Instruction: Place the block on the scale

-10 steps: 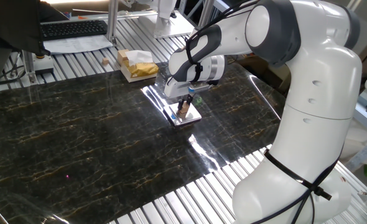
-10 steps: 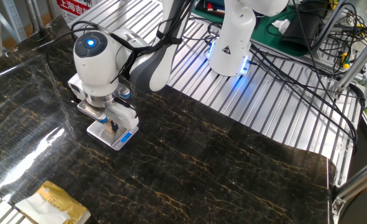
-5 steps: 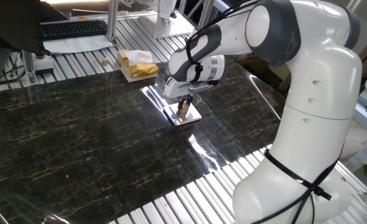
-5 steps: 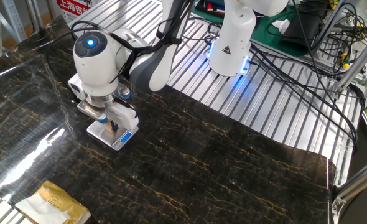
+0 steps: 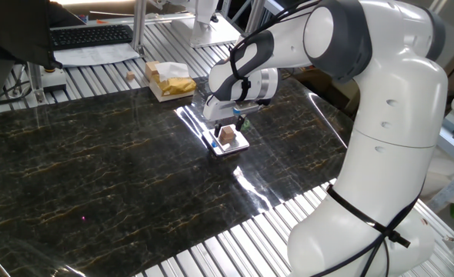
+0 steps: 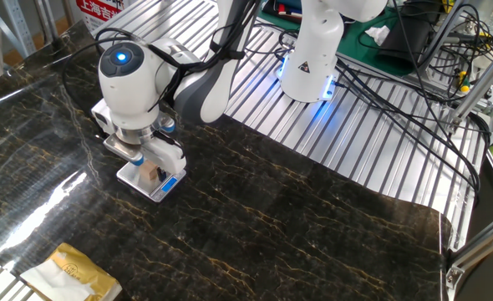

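Observation:
The block [image 5: 227,135], a tiny tan wooden cube, rests on the shiny plate of the scale [image 5: 239,144], a small flat square with a blue mark on one edge, on the dark marble tabletop. My gripper [image 5: 229,123] hangs straight above it, its fingers spread and clear of the cube's sides. In the other fixed view the block [image 6: 149,172] sits on the scale [image 6: 133,176] under the gripper [image 6: 149,162], with the blue mark facing the camera.
A pale-yellow boxy stack [image 5: 169,79] stands behind the scale at the marble's far edge; it also shows in the other fixed view [image 6: 71,272]. A keyboard [image 5: 88,35] lies far back. The robot base [image 6: 309,58] and cables [image 6: 414,92] sit on the slatted surface.
The fingers that were closed around the block have spread apart, and the cube now sits free and fully visible on the scale. The arm has hardly moved.

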Robot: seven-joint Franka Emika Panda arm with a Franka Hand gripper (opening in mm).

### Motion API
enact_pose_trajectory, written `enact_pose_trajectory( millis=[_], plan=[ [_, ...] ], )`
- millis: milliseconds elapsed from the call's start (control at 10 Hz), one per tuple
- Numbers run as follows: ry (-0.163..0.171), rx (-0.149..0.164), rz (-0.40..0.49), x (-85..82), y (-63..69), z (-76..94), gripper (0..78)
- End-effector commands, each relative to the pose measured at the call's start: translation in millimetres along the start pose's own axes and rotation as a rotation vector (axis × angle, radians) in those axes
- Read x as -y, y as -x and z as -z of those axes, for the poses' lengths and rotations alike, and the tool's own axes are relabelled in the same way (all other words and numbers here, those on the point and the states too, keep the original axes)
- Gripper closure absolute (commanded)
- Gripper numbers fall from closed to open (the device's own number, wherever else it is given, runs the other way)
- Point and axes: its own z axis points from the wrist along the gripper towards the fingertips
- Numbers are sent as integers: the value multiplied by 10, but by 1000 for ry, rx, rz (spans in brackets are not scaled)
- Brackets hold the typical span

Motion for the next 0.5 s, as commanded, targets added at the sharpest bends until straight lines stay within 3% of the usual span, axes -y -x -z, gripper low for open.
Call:
enact_pose_trajectory(
  millis=[100,400,500],
  plan=[
    [-1,3,-1,6,9,13,1],
    [-1,3,-1,6,9,13,1],
    [-2,4,-8,-44,3,152,1]
  ],
)
